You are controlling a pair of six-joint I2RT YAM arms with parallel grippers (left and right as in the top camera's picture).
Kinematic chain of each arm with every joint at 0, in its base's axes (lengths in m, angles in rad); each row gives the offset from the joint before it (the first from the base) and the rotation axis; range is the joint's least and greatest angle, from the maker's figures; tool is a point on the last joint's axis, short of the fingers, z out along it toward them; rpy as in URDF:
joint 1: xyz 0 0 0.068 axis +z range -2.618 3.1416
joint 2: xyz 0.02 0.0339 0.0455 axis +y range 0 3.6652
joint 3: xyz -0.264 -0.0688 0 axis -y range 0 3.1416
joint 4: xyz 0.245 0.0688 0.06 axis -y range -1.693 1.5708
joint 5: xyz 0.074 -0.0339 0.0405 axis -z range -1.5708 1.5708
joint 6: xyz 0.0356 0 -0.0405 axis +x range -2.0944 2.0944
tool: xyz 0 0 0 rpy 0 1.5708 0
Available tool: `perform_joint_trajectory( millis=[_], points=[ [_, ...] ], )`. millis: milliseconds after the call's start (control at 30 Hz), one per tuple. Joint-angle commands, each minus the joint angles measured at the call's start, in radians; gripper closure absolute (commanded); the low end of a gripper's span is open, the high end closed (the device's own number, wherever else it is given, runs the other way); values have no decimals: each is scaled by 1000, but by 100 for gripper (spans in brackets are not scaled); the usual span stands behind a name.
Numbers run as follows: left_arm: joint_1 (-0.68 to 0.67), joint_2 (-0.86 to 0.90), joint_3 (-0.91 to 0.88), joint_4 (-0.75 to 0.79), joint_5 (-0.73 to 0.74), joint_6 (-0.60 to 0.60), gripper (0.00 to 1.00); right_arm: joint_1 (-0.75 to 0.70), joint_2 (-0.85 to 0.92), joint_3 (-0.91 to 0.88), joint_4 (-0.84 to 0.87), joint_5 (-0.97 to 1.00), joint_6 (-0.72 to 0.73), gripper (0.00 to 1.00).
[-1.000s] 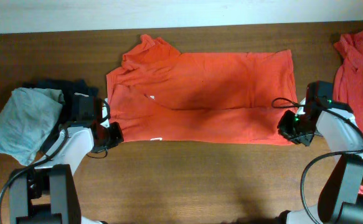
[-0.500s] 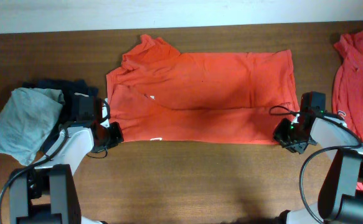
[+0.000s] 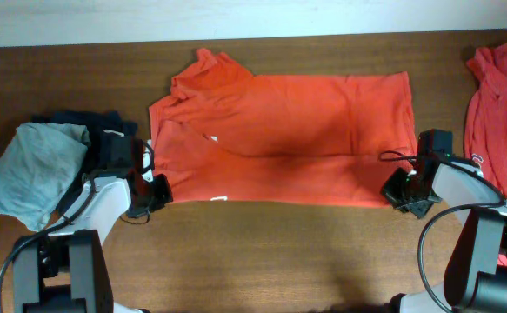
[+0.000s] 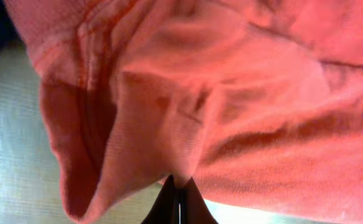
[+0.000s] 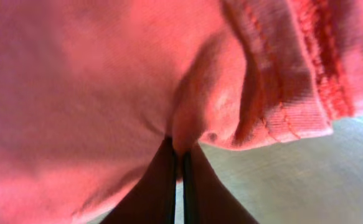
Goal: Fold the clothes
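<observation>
Since a second ago the right hand (image 3: 400, 192) has slid a bit nearer, and the near hem of the big orange-red cotton T-shirt (image 3: 296, 122) has come nearer with it, so the crease that ran across the lower part looks flatter now. Left hand (image 3: 156, 193) has barely shifted. The shirt lies spread sideways across the middle of the brown wooden table (image 3: 279, 261), collar end bunched up at the far left, hem end on the right, with a little scrap of white print (image 3: 218, 197) peeking out at the near edge. Left hand sits at the near-left corner of it, right hand at the near-right corner. Both wrist views show the same thing: black fingertips (image 4: 172, 202) squeezed together with a pinch of orange fabric caught between them, and the right fingertips (image 5: 167, 171) likewise, next to a stitched hem. Over on the far right there's a second crumpled orange-red shirt (image 3: 496, 113), well apart from the spread one. On the left a light-grey folded garment (image 3: 27, 169) lies against a dark navy garment (image 3: 70, 119), just beside the left arm.
</observation>
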State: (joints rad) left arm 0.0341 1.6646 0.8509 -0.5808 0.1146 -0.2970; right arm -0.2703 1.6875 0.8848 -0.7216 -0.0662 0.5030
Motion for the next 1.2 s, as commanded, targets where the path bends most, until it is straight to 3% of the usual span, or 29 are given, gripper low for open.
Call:
perform_joint_trajectory(
  millis=[0,200,533,733,967,1167],
  points=[
    [4,8,-3,-53,-30,-87,99,-13,41,-44,-93,258,143,96],
    [4,8,-3,-156,48,-163,99,-65,40,-44,-127,290,160,96],
    [4,8,-3,-354,106,-163,99,-96,40,-44,-128,314,133,96],
    [3,8,-3,-351,97,-160,99,-96,40,-44,-130,295,133,96],
    [3,-23,19,-340,42,-100,99,-97,12,-32,-146,244,100,81],
    [3,-138,90,-394,42,-77,91,-98,-110,16,-175,232,105,70]
  ],
)
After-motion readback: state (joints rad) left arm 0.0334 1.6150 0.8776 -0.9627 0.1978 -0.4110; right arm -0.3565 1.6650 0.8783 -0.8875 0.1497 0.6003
